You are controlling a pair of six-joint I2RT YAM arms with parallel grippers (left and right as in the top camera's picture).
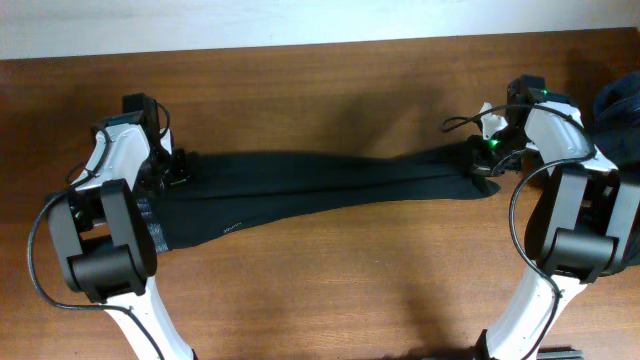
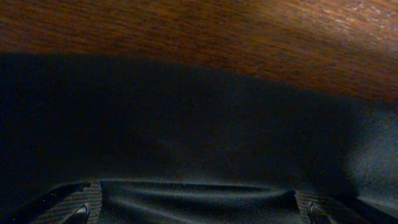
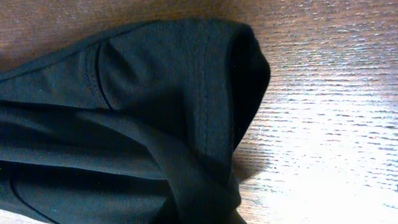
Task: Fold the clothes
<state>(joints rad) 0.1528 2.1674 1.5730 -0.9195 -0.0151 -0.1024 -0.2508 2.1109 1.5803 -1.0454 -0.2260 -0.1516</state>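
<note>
Two ends of the black pants [image 1: 320, 185], stretched across mid-frame, are met by grippers: the left gripper [image 1: 178, 166] is spread wide at frame left, while the right gripper [image 1: 486, 158] is closed on the pants.

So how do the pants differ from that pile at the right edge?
The pants are black; the pile looks like dark blue denim. The pants lie stretched out long and flat, wholly in view; the pile is bunched up and cut off by the frame. Both rest on the wooden table.
</note>
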